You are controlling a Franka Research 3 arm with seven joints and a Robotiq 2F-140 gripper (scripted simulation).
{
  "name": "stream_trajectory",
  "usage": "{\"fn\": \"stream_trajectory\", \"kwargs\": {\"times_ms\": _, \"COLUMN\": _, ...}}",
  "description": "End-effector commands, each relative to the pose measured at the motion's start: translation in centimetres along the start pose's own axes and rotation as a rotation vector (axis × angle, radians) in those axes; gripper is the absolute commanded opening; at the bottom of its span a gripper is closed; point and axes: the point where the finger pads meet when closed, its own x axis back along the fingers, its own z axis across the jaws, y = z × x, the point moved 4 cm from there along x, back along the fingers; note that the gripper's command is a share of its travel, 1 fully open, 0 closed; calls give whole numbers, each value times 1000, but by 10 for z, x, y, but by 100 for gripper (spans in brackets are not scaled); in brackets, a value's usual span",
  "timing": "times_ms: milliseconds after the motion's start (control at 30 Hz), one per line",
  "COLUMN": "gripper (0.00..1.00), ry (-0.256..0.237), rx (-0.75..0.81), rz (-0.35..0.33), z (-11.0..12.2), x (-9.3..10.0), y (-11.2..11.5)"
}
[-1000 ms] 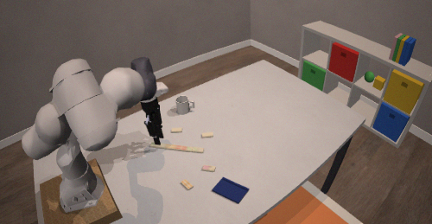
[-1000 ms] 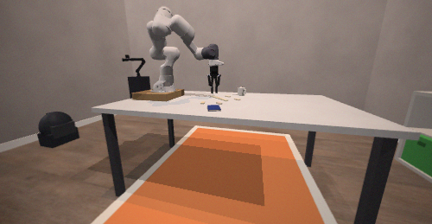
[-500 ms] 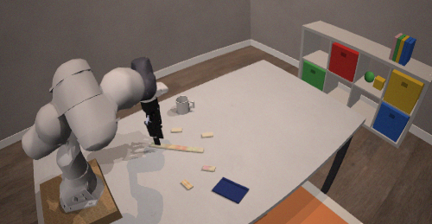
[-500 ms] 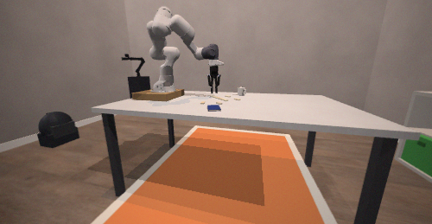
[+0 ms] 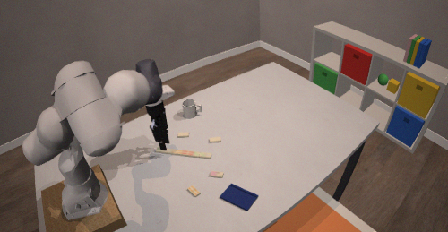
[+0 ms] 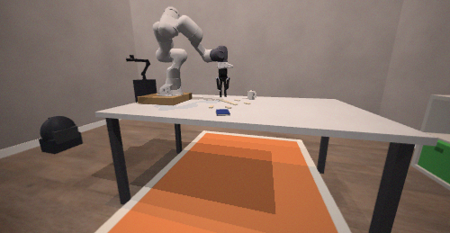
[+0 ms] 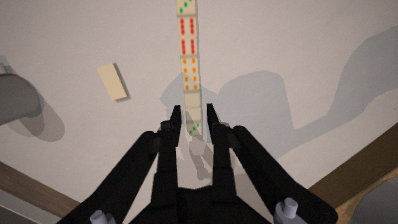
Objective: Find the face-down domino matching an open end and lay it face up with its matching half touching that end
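Since the blank-and-three domino lies face up at the near end of the line, you seem to be finishing placement; your parted jaws grasp nothing, so lift straight up without nudging it.

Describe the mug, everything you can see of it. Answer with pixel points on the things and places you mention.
The mug (image 5: 189,109) (image 6: 251,95) (image 7: 17,99) is plain gray, a round, straight-sided cup with one looped handle, which points toward the shelf side in the top view. It looks ceramic or metal; I cannot tell which. It stands upright on the table, apart from the dominoes and the fingers, touching only the tabletop. Whether it holds anything is unclear.
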Motion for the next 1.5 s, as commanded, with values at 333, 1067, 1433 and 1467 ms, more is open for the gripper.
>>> {"fn": "stream_trajectory", "kwargs": {"times_ms": 333, "gripper": 33, "ry": 0, "rx": 0, "rz": 0, "z": 0, "x": 0, "y": 0}}
{"fn": "stream_trajectory", "kwargs": {"times_ms": 1067, "gripper": 33, "ry": 0, "rx": 0, "rz": 0, "z": 0, "x": 31, "y": 0}}
{"fn": "stream_trajectory", "kwargs": {"times_ms": 1433, "gripper": 33, "ry": 0, "rx": 0, "rz": 0, "z": 0, "x": 59, "y": 0}}
{"fn": "stream_trajectory", "kwargs": {"times_ms": 1467, "gripper": 33, "ry": 0, "rx": 0, "rz": 0, "z": 0, "x": 62, "y": 0}}
